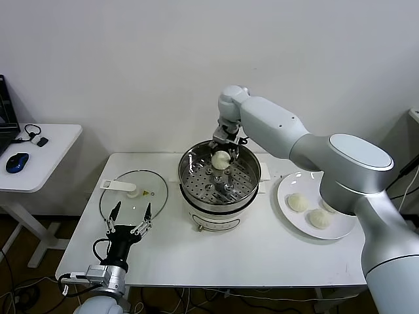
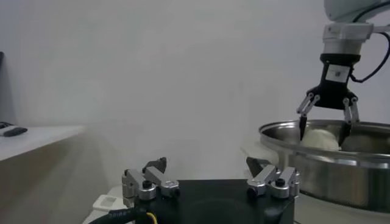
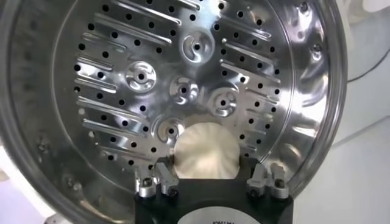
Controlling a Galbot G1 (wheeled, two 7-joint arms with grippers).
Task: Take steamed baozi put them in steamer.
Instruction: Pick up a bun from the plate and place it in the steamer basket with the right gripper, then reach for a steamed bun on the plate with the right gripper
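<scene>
On the counter, the steamer sits at centre frame, and the right tool hangs over its far side with fingers spread on either side of one baozi resting on the perforated tray, so the drop-off step looks about done. Three more baozi wait on the plate at right. Next, I judge, the arm must lift clear and reach for the plate; the left tool, open, idles over the lid at lower left.
</scene>
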